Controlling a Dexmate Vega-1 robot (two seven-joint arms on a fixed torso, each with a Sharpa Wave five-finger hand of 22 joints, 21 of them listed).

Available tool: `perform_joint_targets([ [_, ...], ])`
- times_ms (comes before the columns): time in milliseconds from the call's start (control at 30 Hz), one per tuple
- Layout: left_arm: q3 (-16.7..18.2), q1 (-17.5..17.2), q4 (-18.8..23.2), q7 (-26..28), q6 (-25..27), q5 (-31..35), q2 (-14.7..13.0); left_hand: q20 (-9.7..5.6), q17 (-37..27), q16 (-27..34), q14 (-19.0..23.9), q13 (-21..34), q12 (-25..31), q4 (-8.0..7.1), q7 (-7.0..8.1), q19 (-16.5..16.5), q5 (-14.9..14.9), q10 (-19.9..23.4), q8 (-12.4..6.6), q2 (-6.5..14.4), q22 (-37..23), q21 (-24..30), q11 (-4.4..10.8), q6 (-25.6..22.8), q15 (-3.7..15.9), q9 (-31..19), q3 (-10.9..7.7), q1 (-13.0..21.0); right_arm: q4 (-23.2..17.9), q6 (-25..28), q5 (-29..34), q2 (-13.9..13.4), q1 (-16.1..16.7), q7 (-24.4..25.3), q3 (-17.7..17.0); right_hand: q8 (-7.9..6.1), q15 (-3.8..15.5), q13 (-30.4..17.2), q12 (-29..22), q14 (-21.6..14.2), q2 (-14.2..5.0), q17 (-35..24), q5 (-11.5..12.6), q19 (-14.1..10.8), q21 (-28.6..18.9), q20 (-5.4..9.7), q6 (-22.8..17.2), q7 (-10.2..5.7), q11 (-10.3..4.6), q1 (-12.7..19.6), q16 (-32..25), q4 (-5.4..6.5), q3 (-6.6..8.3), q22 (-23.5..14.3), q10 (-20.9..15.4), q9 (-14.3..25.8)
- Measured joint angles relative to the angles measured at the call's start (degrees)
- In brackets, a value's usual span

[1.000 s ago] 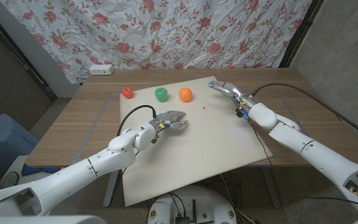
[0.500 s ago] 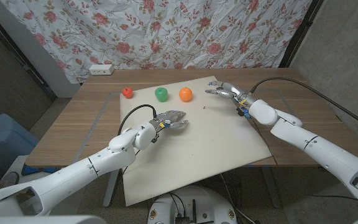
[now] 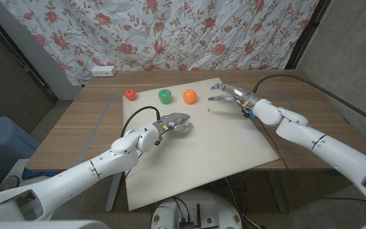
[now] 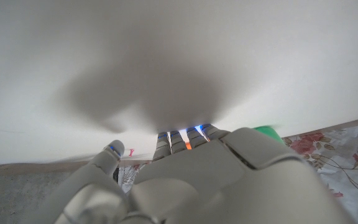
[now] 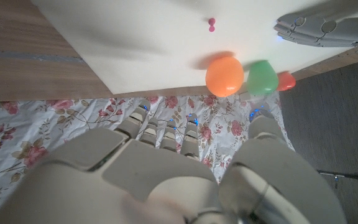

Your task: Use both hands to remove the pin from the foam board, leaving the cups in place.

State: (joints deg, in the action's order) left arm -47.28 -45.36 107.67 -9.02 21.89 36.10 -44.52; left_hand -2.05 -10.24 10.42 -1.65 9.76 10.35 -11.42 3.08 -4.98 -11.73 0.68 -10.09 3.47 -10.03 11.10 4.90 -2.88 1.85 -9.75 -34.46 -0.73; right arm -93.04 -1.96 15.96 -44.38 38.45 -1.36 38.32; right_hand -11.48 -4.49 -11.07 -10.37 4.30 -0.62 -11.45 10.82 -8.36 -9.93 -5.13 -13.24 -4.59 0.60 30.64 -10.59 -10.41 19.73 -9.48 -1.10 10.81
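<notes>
a flowered curtain (image 3: 189, 32) hangs behind your wooden table (image 3: 94, 127), where the white foam board (image 3: 202, 152) lies. the small red pin (image 3: 208, 109) stands in the board's far part, just in front of the orange cup (image 3: 189, 96), with the green cup (image 3: 164, 96) and red cup (image 3: 130, 95) in a row to its left (the red one on the board's corner). your right hand (image 3: 226, 93) hovers near the pin, fingers spread, holding nothing. your left hand (image 3: 175, 123) is over the board's middle, fingers curled downward, empty.
</notes>
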Motion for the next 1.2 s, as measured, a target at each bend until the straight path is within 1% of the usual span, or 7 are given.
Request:
perform_joint_targets([
  [300,-0.05,0.10,0.02,-0.20,0.00,0.30,-0.08,0.00,-0.05,0.00,0.00,-0.02,-0.02,0.00,0.00,0.00,0.00,0.00,0.08,0.00,0.00,0.00,0.00,0.01,0.00,-0.01,0.00,0.00,-3.04,5.65,4.85,-0.71,-1.15,-3.38,1.41,-0.40,-1.37,0.00,0.00,0.95,0.57,-0.22,0.03,1.24,0.00,-2.08,-0.88,-0.44,0.75,0.18,0.00,0.22,0.22,0.01,0.74,0.27],
  [433,-0.05,0.10,0.02,-0.22,-0.05,0.37,-0.08,0.00,-0.04,0.00,0.00,-0.03,-0.02,0.00,-0.01,-0.01,0.00,0.00,-0.10,0.00,0.01,-0.01,0.00,0.01,0.00,-0.01,0.00,0.00,-4.13,5.65,4.85,-0.90,-1.85,-3.38,2.03,-0.39,-2.18,0.00,0.00,2.18,0.92,-0.43,0.03,3.60,0.21,-1.10,-0.88,-0.43,1.27,-0.16,0.00,0.56,0.21,0.01,1.27,0.26],
  [567,-0.05,0.10,0.02,-0.25,-0.11,0.47,-0.08,0.00,0.12,0.00,0.00,-0.04,0.00,0.00,-0.01,-0.01,0.00,0.00,-0.11,0.00,0.01,-0.01,0.00,0.01,0.00,0.00,0.00,0.00,-4.70,5.65,4.85,-1.02,-2.43,-3.38,2.45,-0.39,-2.38,0.01,-0.46,2.35,1.93,-0.43,0.48,4.41,0.22,-0.29,-0.88,-0.44,3.24,0.83,-0.44,0.71,0.21,0.01,0.87,0.44],
  [600,-0.05,0.10,0.02,-0.26,-0.12,0.48,-0.08,0.00,0.12,0.00,0.00,-0.05,0.09,0.00,-0.01,-0.01,0.00,0.00,-0.11,0.00,0.01,-0.01,0.00,0.01,0.00,0.00,0.00,0.00,-4.88,5.65,4.85,-1.05,-2.68,-3.38,2.62,-0.39,-2.61,0.01,-0.67,2.13,1.90,-0.43,0.48,4.41,0.21,-0.29,-0.88,-0.44,3.64,0.81,-0.55,0.71,0.21,0.01,0.46,0.53],
  [633,-0.05,0.10,0.02,-0.28,-0.13,0.50,-0.08,0.00,0.12,0.00,0.00,-0.05,0.26,0.00,-0.01,-0.01,0.00,0.00,-0.11,0.00,0.01,-0.01,0.00,0.01,0.00,0.00,0.00,0.00,-5.01,8.89,7.99,-1.09,-2.98,-6.97,2.80,-0.39,-2.81,0.01,-0.71,1.93,1.90,-0.43,0.48,4.39,0.13,-0.27,-0.88,-0.44,4.04,0.80,-0.67,0.71,0.21,0.01,0.06,0.54],
  [867,-0.07,0.27,-0.20,-0.57,-0.46,0.52,-0.10,0.00,0.12,0.00,0.00,0.00,0.30,0.00,-0.01,-0.01,0.00,0.00,-0.10,0.00,0.02,-0.01,0.00,0.01,0.00,0.01,0.00,0.00,-5.36,9.59,9.53,-1.19,-4.26,-8.94,3.72,-0.39,-2.59,0.12,-1.11,-2.27,2.50,-0.42,0.48,3.77,-0.26,1.16,-0.88,-0.44,5.99,0.20,-2.30,0.71,0.21,0.15,-1.89,0.53],
  [1200,-0.07,0.56,-0.50,-1.09,-1.13,0.45,-0.20,0.00,0.12,-0.01,0.00,0.00,0.30,0.00,-0.01,-0.01,0.00,0.00,-0.10,0.00,0.03,-0.02,0.00,0.02,0.00,0.03,0.00,0.00,-5.62,10.85,12.43,-1.13,-5.91,-11.45,5.12,-0.39,-0.93,0.15,-1.80,-7.92,2.95,-0.26,0.48,1.75,-0.97,3.48,-0.25,-1.06,5.13,0.66,-3.73,0.94,0.45,0.07,-4.96,0.53],
])
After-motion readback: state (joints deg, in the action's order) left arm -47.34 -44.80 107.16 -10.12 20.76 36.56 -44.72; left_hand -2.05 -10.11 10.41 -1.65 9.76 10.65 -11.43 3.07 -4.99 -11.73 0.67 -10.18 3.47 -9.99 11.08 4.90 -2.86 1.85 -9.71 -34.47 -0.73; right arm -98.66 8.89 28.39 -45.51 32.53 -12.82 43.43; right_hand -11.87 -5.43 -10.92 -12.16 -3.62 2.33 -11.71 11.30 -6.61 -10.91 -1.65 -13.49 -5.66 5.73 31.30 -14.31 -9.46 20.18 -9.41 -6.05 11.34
